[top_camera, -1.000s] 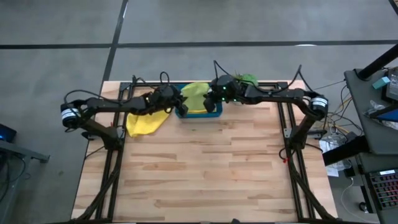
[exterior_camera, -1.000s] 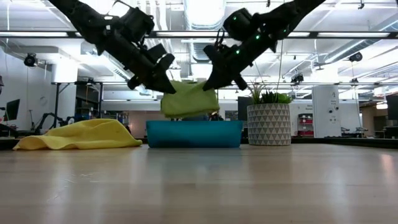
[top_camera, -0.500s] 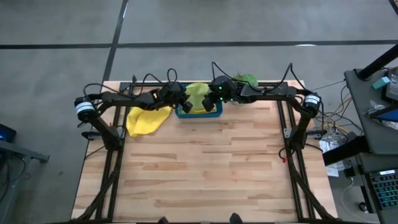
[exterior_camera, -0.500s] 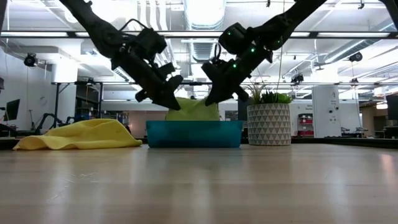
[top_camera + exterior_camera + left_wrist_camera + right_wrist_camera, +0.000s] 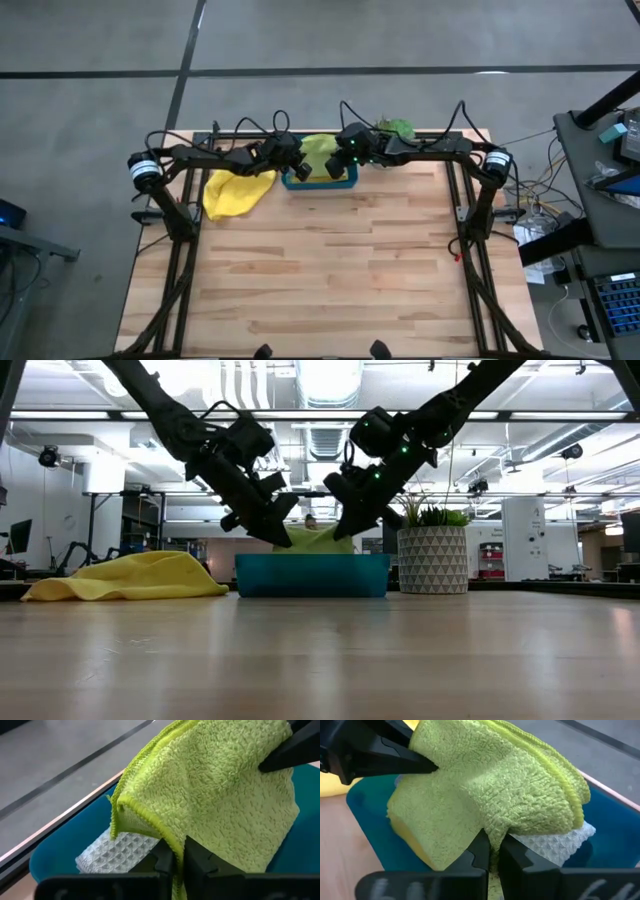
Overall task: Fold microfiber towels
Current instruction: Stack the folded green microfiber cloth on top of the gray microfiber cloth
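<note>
Over the teal tray [image 5: 318, 183] at the table's [image 5: 320, 280] far edge, the left gripper [image 5: 297, 170] and right gripper [image 5: 337, 168] each pinch, fingers closed, an edge of the folded lime green towel [image 5: 220, 785], which hangs into the tray above a grey waffle-weave cloth [image 5: 112, 855]. A yellow towel [image 5: 236, 192] lies crumpled beside the tray; a potted plant [image 5: 432, 560] stands behind. No writing is legible.
</note>
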Motion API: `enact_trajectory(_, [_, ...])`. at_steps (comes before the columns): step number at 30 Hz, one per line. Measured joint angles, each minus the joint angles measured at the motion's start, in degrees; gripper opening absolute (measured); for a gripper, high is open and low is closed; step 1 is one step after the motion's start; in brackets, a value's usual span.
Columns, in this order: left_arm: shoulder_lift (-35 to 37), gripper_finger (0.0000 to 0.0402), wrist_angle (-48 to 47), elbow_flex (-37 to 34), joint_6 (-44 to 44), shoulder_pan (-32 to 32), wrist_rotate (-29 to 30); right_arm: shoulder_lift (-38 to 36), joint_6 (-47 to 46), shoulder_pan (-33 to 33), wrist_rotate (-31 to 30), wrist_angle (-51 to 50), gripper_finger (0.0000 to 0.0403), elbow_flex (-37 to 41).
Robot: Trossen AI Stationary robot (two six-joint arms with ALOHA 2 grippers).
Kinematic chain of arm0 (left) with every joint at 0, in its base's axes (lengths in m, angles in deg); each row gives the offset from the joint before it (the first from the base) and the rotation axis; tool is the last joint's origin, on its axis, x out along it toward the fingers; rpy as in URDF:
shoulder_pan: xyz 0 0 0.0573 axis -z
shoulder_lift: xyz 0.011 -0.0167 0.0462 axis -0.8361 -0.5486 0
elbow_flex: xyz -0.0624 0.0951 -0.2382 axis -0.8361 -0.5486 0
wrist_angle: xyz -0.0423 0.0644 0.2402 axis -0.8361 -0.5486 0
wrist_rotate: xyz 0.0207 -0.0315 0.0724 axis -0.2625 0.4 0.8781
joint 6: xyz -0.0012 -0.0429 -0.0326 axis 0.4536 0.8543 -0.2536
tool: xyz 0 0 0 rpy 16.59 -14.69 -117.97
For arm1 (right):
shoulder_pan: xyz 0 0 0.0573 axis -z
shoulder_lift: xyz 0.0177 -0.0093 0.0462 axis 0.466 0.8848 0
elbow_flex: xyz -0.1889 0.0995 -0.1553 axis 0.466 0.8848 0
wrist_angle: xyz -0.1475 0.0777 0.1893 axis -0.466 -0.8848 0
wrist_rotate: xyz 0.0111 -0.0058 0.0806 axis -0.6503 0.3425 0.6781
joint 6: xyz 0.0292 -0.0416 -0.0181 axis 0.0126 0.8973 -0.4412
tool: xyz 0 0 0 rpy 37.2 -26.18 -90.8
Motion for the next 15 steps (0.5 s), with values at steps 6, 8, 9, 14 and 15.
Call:
enact_trajectory(6, [0.0,0.0054,0.0,0.0,-0.9,0.0,0.7,0.0,0.4,0.0,0.0,-1.5,0.0025,0.0])
enact_trajectory(8, [0.0,0.0070,0.0,0.0,-0.9,0.0,0.8,0.0,0.4,0.0,0.0,-1.4,0.0044,0.0])
enact_trajectory(9, [0.0,0.0078,0.0,0.0,-0.9,0.0,0.9,0.0,0.4,0.0,0.0,-1.4,0.0055,0.0])
enact_trajectory(14, [0.2,0.0108,-0.1,0.0,-0.9,0.0,1.0,-0.1,0.6,0.2,0.0,-1.5,0.0112,0.0])
enact_trajectory(15, [0.4,0.0112,-0.1,0.0,-0.9,0.0,1.0,-0.2,0.7,0.3,0.0,-1.8,0.0122,0.0])
